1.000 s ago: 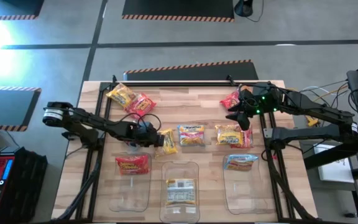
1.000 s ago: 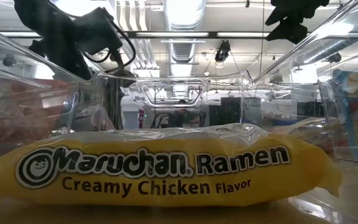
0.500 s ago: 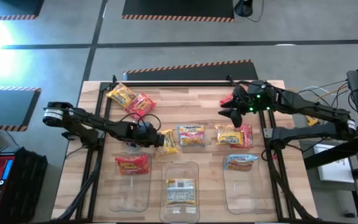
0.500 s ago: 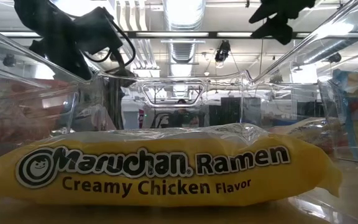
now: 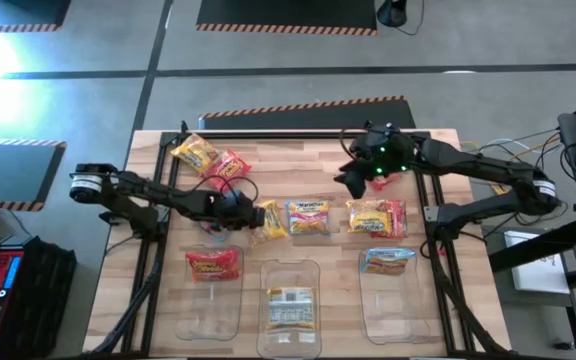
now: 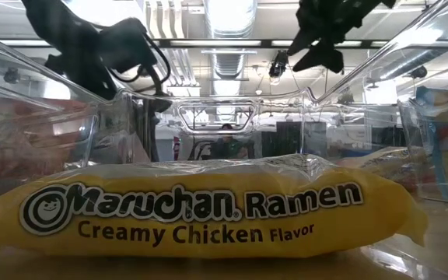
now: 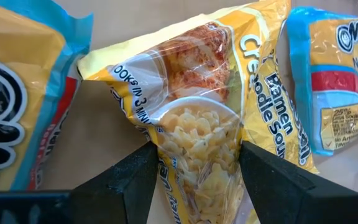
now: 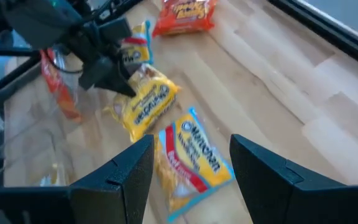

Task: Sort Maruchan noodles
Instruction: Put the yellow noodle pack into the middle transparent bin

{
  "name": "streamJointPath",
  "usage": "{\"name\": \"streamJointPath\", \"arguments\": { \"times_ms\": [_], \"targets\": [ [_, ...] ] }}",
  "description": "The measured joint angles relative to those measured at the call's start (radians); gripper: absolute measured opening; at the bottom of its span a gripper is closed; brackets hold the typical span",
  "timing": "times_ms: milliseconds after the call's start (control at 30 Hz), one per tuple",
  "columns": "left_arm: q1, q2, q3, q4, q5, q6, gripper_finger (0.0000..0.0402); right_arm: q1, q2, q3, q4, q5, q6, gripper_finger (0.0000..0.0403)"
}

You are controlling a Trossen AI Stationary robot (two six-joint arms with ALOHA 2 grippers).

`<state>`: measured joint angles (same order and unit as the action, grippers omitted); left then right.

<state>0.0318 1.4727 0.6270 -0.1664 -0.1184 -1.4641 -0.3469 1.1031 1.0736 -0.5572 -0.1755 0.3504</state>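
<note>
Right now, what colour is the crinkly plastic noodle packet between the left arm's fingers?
Yellow, with a clear window showing pale noodles: the glossy yellow noodle packet shows best in the left wrist view.

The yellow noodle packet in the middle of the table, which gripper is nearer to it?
Left. The left gripper has its jaws around the yellow noodle packet; the right gripper hangs open, apart from it toward the table's far right.
</note>
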Motion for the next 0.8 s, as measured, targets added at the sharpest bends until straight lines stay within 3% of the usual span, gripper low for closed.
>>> {"name": "streamJointPath", "arguments": {
  "times_ms": [333, 800],
  "targets": [
    [0.018, 0.000, 0.000, 0.003, 0.029, 0.093, 0.0203, -0.022, 0.144, 0.017, 0.114, -0.021, 0.242, 0.0199],
    [0.018, 0.000, 0.000, 0.003, 0.030, 0.126, 0.0203, -0.012, 0.388, 0.015, 0.382, -0.198, 0.446, 0.0198]
  ]
}}
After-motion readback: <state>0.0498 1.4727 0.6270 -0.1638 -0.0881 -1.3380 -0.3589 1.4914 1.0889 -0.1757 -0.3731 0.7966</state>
